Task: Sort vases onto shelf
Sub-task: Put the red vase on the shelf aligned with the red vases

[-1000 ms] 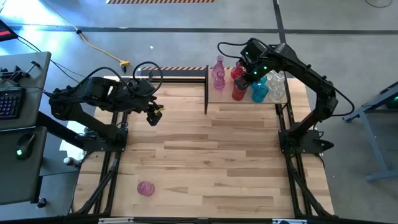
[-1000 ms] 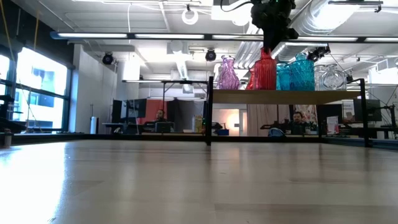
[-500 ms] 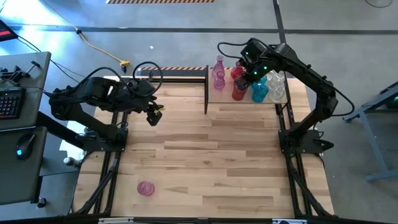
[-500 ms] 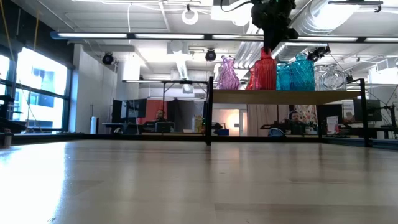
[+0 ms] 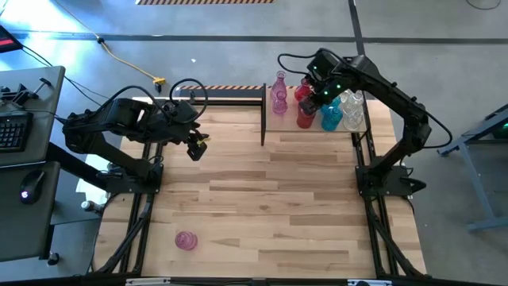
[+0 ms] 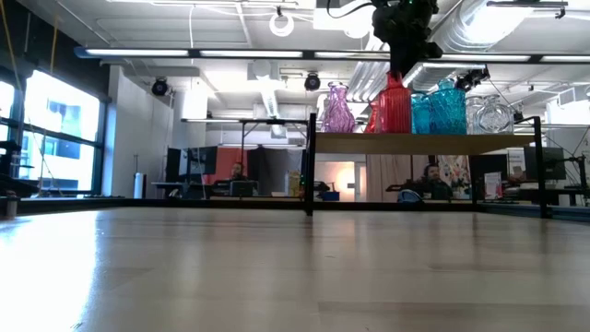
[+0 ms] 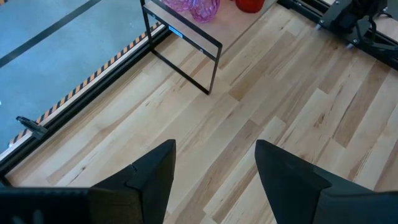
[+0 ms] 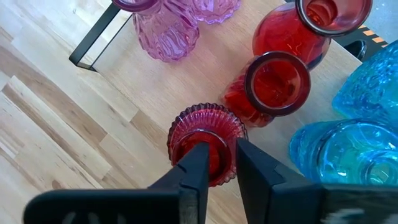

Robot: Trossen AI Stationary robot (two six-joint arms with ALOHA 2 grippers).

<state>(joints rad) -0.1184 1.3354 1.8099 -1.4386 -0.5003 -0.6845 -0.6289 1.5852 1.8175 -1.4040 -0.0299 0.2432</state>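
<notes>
Placing step: right gripper [image 8: 216, 163] has opened around the rim of a ribbed red vase [image 8: 205, 140] standing on the shelf [image 5: 287, 121] beside 2 other red vases. Next: lift clear. Left gripper [image 7: 214, 171] spread, empty, left of shelf. 1 pink vase [image 5: 186, 240] remains far from shelf.

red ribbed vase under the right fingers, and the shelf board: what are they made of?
Red ribbed vase: looks like translucent coloured glass, glossy, since light passes through the fluted wall; moulded plastic cannot be ruled out. Right gripper fingers straddle its rim.
Shelf: pale board with visible wood grain, matte; could be solid wood or veneer. Its edging bar is thin, black, probably painted metal.
</notes>
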